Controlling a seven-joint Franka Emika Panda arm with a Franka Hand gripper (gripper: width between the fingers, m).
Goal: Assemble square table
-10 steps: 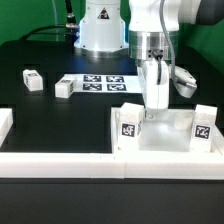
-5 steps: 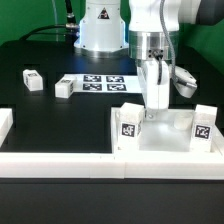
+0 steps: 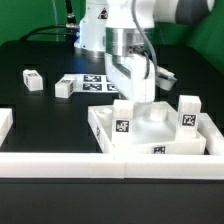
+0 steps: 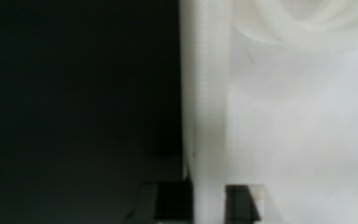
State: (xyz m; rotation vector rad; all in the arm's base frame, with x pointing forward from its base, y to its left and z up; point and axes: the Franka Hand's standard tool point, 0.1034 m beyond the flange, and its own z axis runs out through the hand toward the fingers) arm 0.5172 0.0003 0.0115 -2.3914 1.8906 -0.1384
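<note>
The square table's white tray-like tabletop [image 3: 160, 128] lies at the front, on the exterior view's right, turned at an angle. Two tagged white legs [image 3: 124, 118] [image 3: 188, 112] stand upright on its corners. My gripper [image 3: 140, 97] reaches down onto the tabletop's far rim between them and is shut on that rim. In the wrist view the rim edge of the tabletop [image 4: 282, 110] runs between the gripper's [image 4: 208, 203] two dark fingertips, with a round socket [image 4: 309, 25] blurred beyond. Two loose legs [image 3: 31, 79] [image 3: 64, 87] lie on the black table at the left.
The marker board [image 3: 100, 82] lies behind the gripper near the robot's base [image 3: 95, 35]. A long white border bar [image 3: 60, 160] runs along the front edge. Another bar [image 3: 5, 122] sits at the left.
The tabletop has swung round and shifted toward the exterior view's left with my gripper still shut on its rim. The arm has moved left with it. The loose legs have not moved.
</note>
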